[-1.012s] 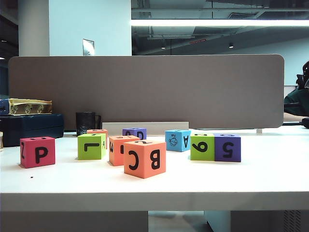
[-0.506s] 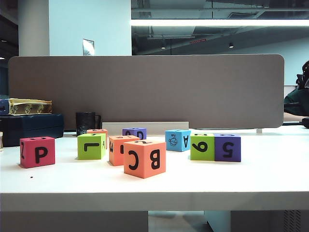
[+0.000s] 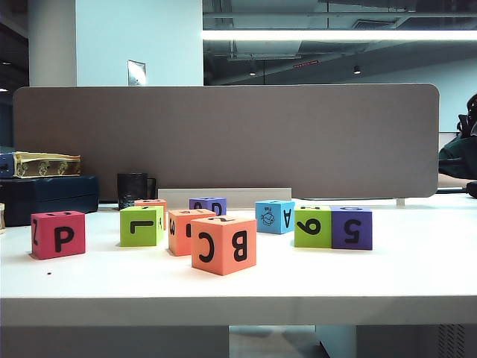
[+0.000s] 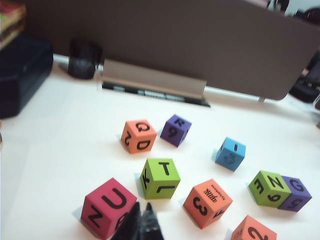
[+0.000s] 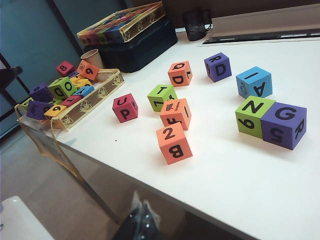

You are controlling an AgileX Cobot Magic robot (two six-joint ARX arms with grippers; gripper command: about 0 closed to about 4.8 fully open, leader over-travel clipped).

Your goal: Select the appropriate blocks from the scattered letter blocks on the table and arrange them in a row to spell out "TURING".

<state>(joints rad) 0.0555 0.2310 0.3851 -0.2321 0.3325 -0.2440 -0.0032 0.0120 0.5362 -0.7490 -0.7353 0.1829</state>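
The letter blocks lie scattered on the white table point(image 3: 417, 268). A magenta U cube point(image 4: 107, 207) sits beside a lime T cube point(image 4: 160, 177). Farther back are a purple R cube point(image 4: 175, 130) and a blue I cube point(image 4: 230, 153). A lime N cube point(image 4: 269, 187) touches a purple G cube point(image 4: 295, 193). My left gripper point(image 4: 143, 204) is shut and empty, its tips well above the table. My right gripper point(image 5: 141, 197) is shut and empty, off the table's front edge. Neither gripper shows in the exterior view.
Three orange cubes lie among the blocks: Q/D point(image 4: 138, 135), "3" point(image 4: 207, 202) and the big B C cube point(image 3: 223, 244). A grey partition point(image 3: 223, 138), a black cup point(image 3: 133, 189) and a dark case point(image 3: 46, 196) line the back. A tray of spare cubes point(image 5: 65, 95) stands on the left end of the table.
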